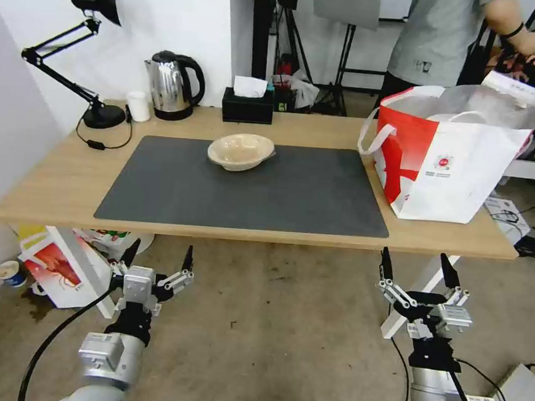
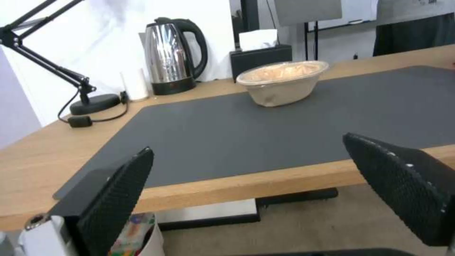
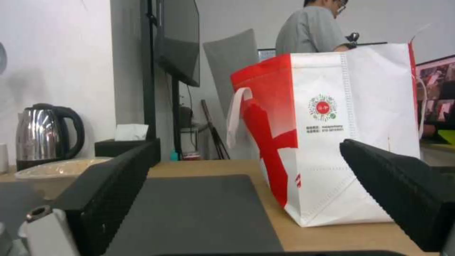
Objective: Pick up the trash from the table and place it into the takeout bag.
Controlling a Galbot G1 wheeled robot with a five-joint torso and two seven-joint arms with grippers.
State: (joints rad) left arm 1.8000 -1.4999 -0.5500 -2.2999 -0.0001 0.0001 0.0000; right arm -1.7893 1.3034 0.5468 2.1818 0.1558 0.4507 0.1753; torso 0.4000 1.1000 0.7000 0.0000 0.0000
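while our left gripper (image 1: 158,260) and right gripper (image 1: 415,268) hang wide open and empty below the desk's (image 1: 46,189) front edge, the bowl (image 1: 241,151) sits near the back edge. the bag (image 1: 449,171) fills the right corner. we might tip the bowl and spill.

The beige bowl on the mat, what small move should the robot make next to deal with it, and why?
Probably raise the left gripper above the table edge and reach it toward the beige bowl. The bowl sits alone on the dark mat, nearer that arm than the takeout bag at the table's right end. Both the left gripper and the right gripper hang open below the tabletop, holding nothing.
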